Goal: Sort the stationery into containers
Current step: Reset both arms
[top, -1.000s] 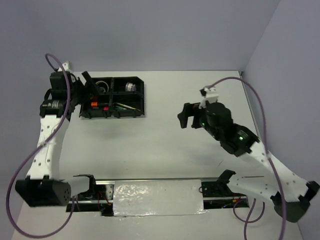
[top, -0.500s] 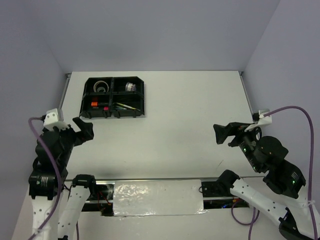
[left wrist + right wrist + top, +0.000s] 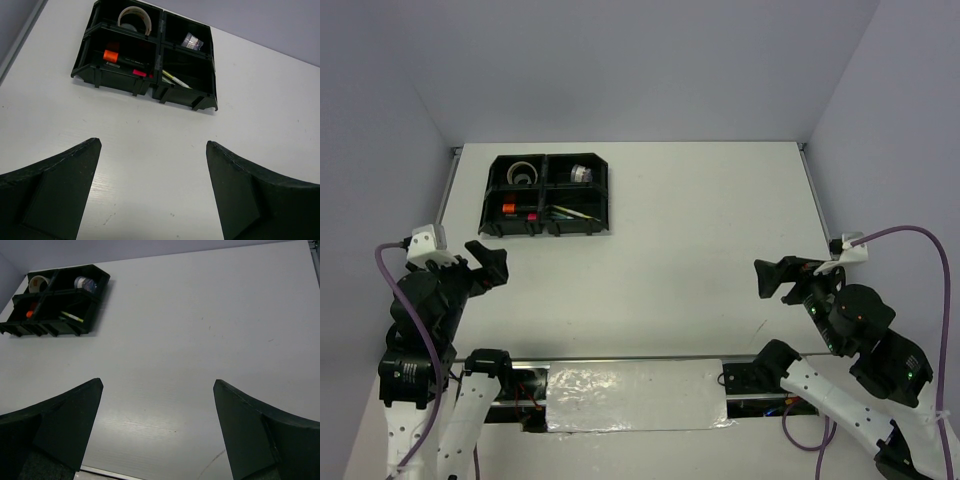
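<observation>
Tray [image 3: 570,229] (far left) on table [image 3: 680,260]

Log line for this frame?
left jaws open, empty; right jaws open, empty; both away from tray; tray holds tape roll, markers, yellow-green stick, silvery piece

Left arm [image 3: 420,310] and right arm [image 3: 860,320]: black motor housings at the joints, white link shells dotted with small holes. Purple cable [image 3: 377,282] on the left arm, a second purple cable [image 3: 910,231] on the right, each meeting a white plug block at the wrist. Left gripper [image 3: 152,144] and right gripper [image 3: 158,381]: matte black, wedge-shaped fingers [image 3: 50,195], finely grained.
</observation>
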